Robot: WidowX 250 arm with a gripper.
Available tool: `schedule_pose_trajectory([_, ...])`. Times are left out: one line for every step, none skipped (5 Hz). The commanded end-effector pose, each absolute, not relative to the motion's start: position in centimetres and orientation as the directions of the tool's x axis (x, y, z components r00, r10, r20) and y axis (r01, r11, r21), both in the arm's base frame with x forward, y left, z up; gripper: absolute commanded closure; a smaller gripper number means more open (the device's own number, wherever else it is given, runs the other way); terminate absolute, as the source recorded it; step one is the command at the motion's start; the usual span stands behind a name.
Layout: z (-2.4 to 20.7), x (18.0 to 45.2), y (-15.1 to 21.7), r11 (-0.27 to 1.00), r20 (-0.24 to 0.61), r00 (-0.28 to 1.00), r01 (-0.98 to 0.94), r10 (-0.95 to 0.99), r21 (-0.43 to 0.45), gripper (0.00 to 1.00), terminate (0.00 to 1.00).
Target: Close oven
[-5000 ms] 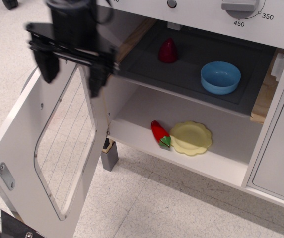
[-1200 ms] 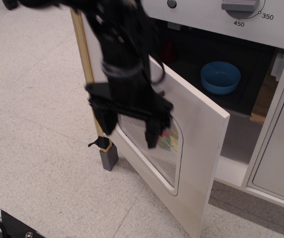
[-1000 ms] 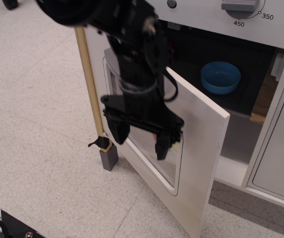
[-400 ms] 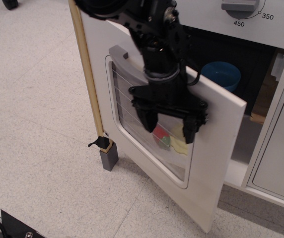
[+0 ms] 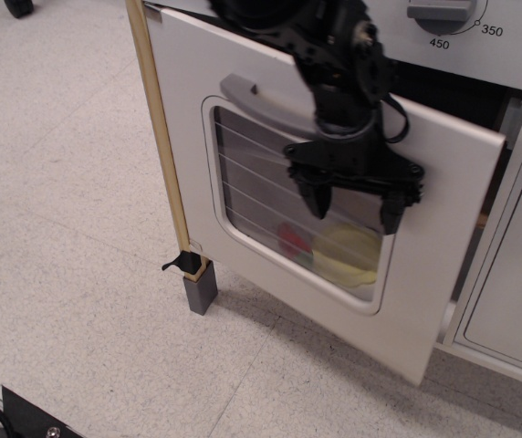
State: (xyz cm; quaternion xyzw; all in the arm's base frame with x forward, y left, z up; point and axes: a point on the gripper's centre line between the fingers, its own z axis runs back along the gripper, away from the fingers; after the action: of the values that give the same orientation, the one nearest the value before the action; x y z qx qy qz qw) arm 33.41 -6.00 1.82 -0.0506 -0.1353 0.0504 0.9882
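A: Oven [image 5: 243, 109] contents?
B: Through the door [image 5: 443, 228] window, a red pepper [image 5: 290, 239] and yellow plate [image 5: 350, 254] on the lower shelf

A: Clearance?
B: Door ajar, dark gap along its right edge. Gripper [image 5: 353, 200] spread, empty, against the window; open floor [image 5: 69, 228] left

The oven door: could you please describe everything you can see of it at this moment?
The oven door is a flat white panel, hinged on its left edge, swung nearly shut with a gap on its right side. A grey bar handle sits above its rounded, wire-lined window, through which a red item and a yellow plate show. The black end effector, fingers spread, is in front of the window.
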Motion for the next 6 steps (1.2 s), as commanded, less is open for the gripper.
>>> schedule_pose_trajectory([4.0, 37.4, -7.0, 0.987, 0.365, 0.921, -0.094, 0.135, -0.127, 0.0, 0.0])
schedule_pose_trajectory([4.1, 38.7, -7.3, 0.987, 0.393, 0.908, -0.101, 0.143, -0.124, 0.0, 0.0])
schedule_pose_trajectory([4.1, 39.4, -7.2, 0.987, 0.401, 0.904, -0.112, 0.15, -0.116, 0.0, 0.0])
schedule_pose_trajectory([4.1, 39.2, -7.1, 0.987, 0.398, 0.905, -0.11, 0.147, -0.114, 0.0, 0.0])
schedule_pose_trajectory([4.2, 38.3, -7.1, 0.989, 0.389, 0.911, -0.1, 0.136, -0.112, 0.0, 0.0])
schedule_pose_trajectory([4.3, 36.5, -6.7, 0.992, 0.365, 0.924, -0.088, 0.115, -0.089, 0.0, 0.0])
